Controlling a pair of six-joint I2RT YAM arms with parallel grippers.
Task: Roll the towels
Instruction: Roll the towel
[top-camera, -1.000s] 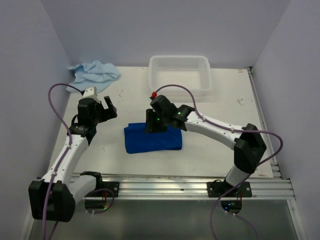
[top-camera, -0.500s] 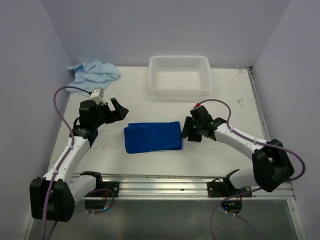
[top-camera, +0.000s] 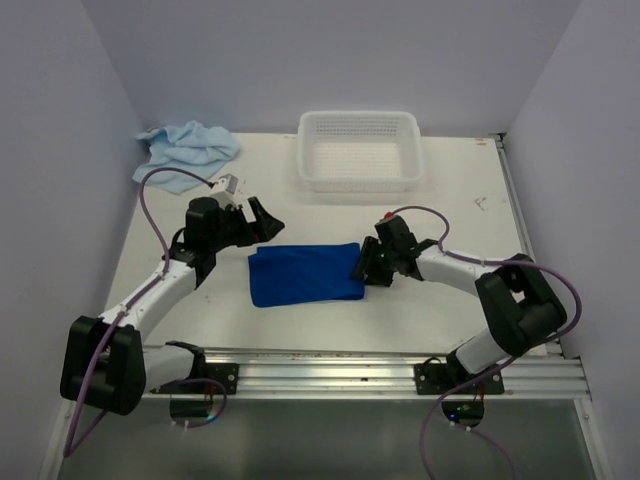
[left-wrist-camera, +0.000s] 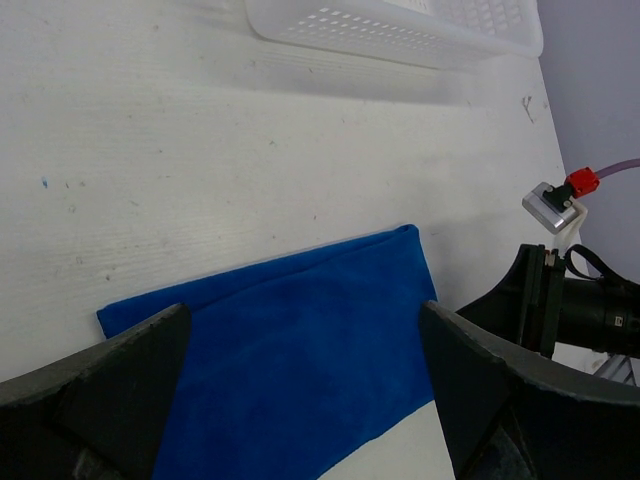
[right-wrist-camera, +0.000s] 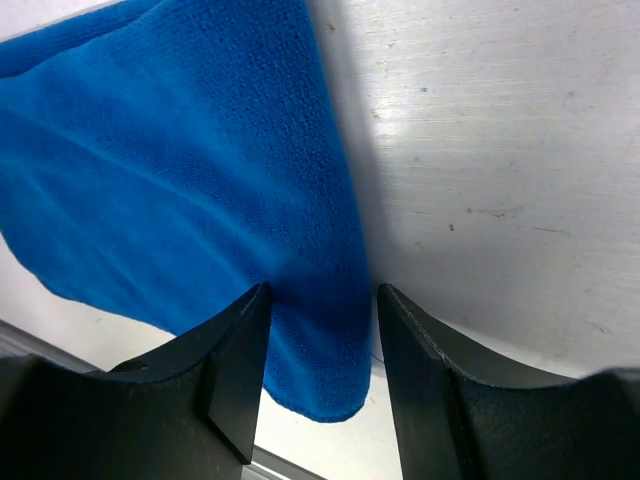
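The dark royal blue towel (top-camera: 305, 274) lies folded flat on the table between the two arms. It also fills the lower part of the left wrist view (left-wrist-camera: 290, 340). My left gripper (top-camera: 262, 220) hovers open above the towel's back left corner, its jaws wide apart (left-wrist-camera: 300, 335) with nothing between them. My right gripper (top-camera: 362, 267) is low at the towel's right edge. In the right wrist view its jaws (right-wrist-camera: 318, 300) stand apart astride that edge of the towel (right-wrist-camera: 200, 180), not closed on it. The pale sky blue towel (top-camera: 188, 148) lies crumpled at the back left corner.
A white perforated basket (top-camera: 360, 165) stands at the back middle of the table, and its rim (left-wrist-camera: 400, 30) shows at the top of the left wrist view. An aluminium rail (top-camera: 380, 365) runs along the near edge. Walls close in on both sides.
My right arm has swung from over the middle of the dark towel to its right edge and come down low. My left gripper has moved right, toward the towel's back left corner.
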